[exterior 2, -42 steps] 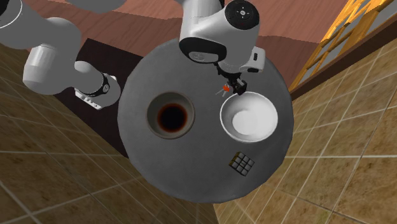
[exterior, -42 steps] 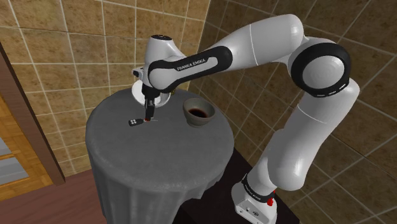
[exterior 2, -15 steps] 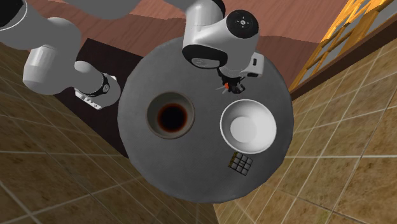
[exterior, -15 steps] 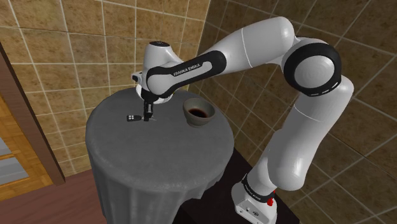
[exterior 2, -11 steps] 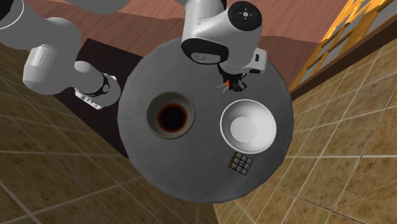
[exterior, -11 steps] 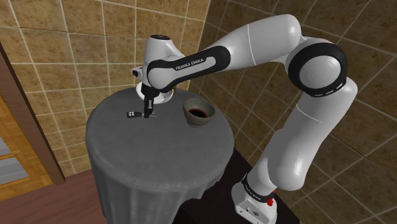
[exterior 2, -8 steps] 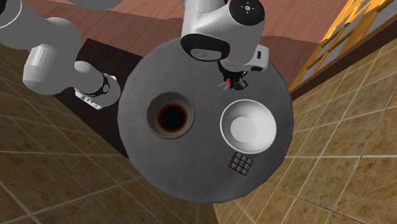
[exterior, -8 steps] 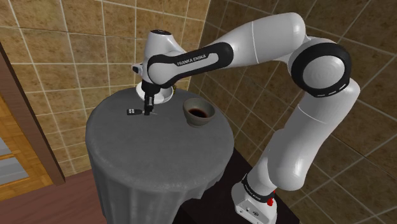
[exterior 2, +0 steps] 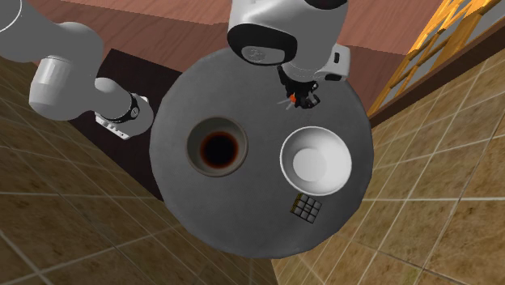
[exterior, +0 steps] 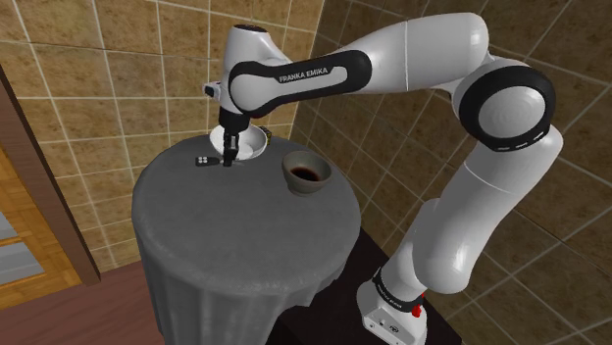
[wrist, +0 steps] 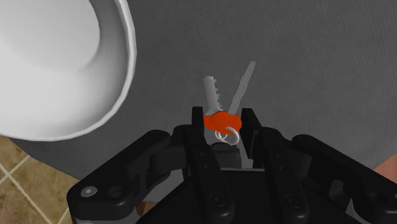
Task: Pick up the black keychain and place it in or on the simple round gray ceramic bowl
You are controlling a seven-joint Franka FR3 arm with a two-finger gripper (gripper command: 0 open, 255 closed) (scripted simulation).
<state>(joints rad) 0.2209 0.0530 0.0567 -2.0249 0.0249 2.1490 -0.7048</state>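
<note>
Orange tag, two grey keys: the keychain (wrist: 221, 119) hangs pinched in the black gripper (exterior: 228, 157), lifted off the round, grey-draped table (exterior: 245, 245) in a tiled corner of the house. The jaws are closed on the orange tag, the wire ring sits against it on the palm side, and the keys point away over the cloth.

In the shoulder view a small black piece (exterior: 203, 161) with pale dots hangs just beside the fingers. It has travelled with the hand and looks to be the keychain's fob, though its link to the ring cannot be made out.

Over the last few seconds the hand has risen from the tabletop, taking the keys along. That appears to settle the pick, since the grasp has held through the lift.

The carry and the release remain. Seen from above, the gripper stands just beside the white bowl's rim, not over it. A move across the table to the grey, dark-centred bowl would come next, then a parting of the fingers. With loose keys dangling from a small tag, a swing on the way is the main risk.

The dark-centred bowl (exterior 2: 218, 150) and a grid-faced cube (exterior 2: 307, 208) sit elsewhere on the table.
</note>
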